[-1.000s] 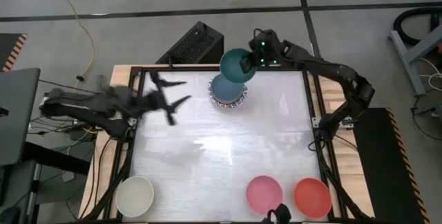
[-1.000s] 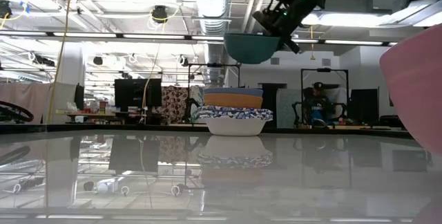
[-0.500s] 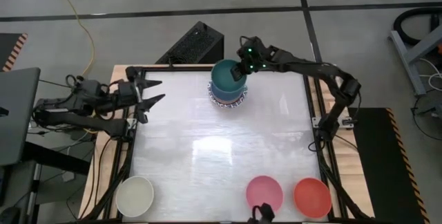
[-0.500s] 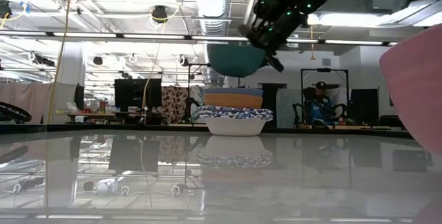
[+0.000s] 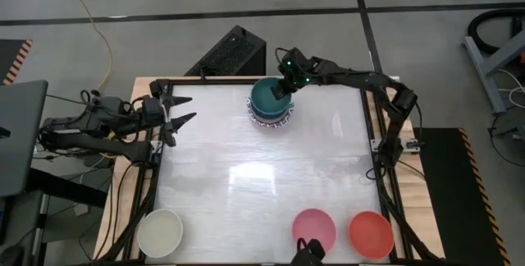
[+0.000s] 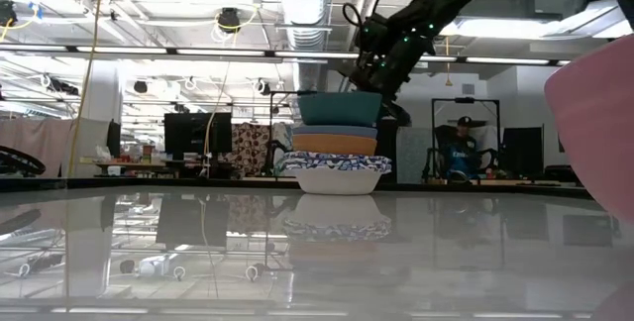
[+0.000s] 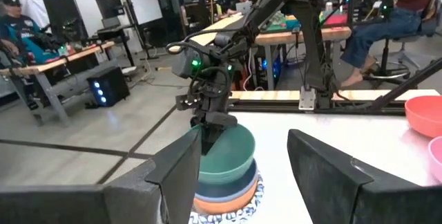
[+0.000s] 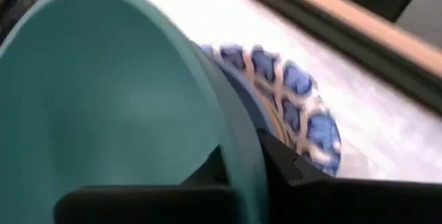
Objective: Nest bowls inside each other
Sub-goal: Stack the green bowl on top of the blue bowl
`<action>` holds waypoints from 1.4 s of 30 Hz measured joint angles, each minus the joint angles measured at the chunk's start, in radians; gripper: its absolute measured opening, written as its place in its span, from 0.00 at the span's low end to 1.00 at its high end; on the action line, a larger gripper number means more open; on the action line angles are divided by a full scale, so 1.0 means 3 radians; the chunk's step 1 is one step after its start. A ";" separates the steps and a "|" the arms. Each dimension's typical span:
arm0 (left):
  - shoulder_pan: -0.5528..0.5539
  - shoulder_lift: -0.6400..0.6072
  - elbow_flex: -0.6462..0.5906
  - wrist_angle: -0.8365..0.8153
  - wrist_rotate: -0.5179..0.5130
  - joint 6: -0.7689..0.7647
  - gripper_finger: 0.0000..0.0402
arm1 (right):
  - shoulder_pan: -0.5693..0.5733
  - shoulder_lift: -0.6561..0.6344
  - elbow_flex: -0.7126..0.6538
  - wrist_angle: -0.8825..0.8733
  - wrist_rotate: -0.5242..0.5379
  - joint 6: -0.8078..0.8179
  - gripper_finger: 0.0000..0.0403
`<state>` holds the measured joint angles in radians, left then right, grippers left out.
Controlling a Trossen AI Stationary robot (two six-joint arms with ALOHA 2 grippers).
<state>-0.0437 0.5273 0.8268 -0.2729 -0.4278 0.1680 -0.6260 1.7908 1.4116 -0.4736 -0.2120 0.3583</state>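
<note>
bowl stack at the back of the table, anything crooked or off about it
Nothing stands out. The teal bowl sits level on the stack in the low view, rim flat, over the blue, orange and patterned bowls. The right gripper is pinched on its rim. The cream, pink and red bowls sit upright, apart.

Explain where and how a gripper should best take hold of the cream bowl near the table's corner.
Probably the rim of the round cream bowl, coming straight down from above: it sits upright and open on the table, alone, so one jaw can slip inside the thin wall and one outside.
</note>
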 joint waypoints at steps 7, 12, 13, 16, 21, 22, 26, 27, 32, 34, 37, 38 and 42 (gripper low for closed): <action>0.0000 0.0009 0.0000 -0.0023 -0.0020 0.0000 0.52 | -0.0015 -0.0008 0.0003 -0.0060 -0.0001 -0.0080 0.41; 0.0000 0.0008 0.0000 -0.0146 -0.0011 0.0017 0.52 | -0.0015 -0.0014 0.0003 -0.0026 -0.0002 -0.0084 0.54; 0.0000 0.0008 0.0000 -0.0209 -0.0011 0.0028 0.52 | -0.0016 -0.0014 0.0003 -0.0022 -0.0003 -0.0086 0.55; 0.0000 0.0008 -0.0001 -0.0430 -0.0008 0.0008 0.52 | -0.0033 -0.0014 0.0029 -0.0032 -0.0008 -0.0086 0.56; 0.0000 0.0008 -0.0001 -0.0584 -0.0006 -0.0101 0.52 | -0.0063 -0.0014 0.0124 -0.0028 -0.0008 -0.0090 0.56; 0.0000 0.0008 -0.0001 -0.0583 -0.0006 -0.0107 0.52 | -0.0063 -0.0014 0.0147 -0.0029 -0.0012 -0.0091 0.55; 0.0000 0.0008 -0.0001 -0.0594 -0.0006 -0.0100 0.52 | -0.0077 -0.0015 0.0256 -0.0029 -0.0083 -0.0147 0.55; 0.0000 0.0008 -0.0001 -0.0606 -0.0005 -0.0102 0.52 | -0.0076 -0.0017 0.0274 -0.0033 -0.0085 -0.0155 0.55; 0.0000 0.0007 -0.0001 -0.0745 0.0004 -0.0165 0.52 | -0.0076 -0.0017 0.0323 -0.0041 -0.0086 -0.0180 0.55; 0.0000 0.0007 -0.0001 -0.0820 0.0004 -0.0197 0.52 | -0.0076 -0.0017 0.0323 -0.0054 -0.0086 -0.0218 0.55; 0.0000 0.0007 -0.0001 -0.0911 0.0004 -0.0212 0.52 | -0.0076 -0.0017 0.0323 -0.0117 -0.0085 -0.0265 0.55; 0.0001 0.0007 -0.0001 -0.0914 0.0003 -0.0212 0.52 | -0.0076 -0.0017 0.0323 -0.0132 -0.0084 -0.0286 0.55; 0.0001 0.0007 -0.0001 -0.0916 0.0003 -0.0203 0.52 | -0.0076 -0.0017 0.0323 -0.0193 -0.0078 -0.0334 0.55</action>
<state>-0.0433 0.5293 0.8265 -0.5476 -0.4271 0.1070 -0.6487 1.7859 1.5085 -0.5314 -0.2353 0.2581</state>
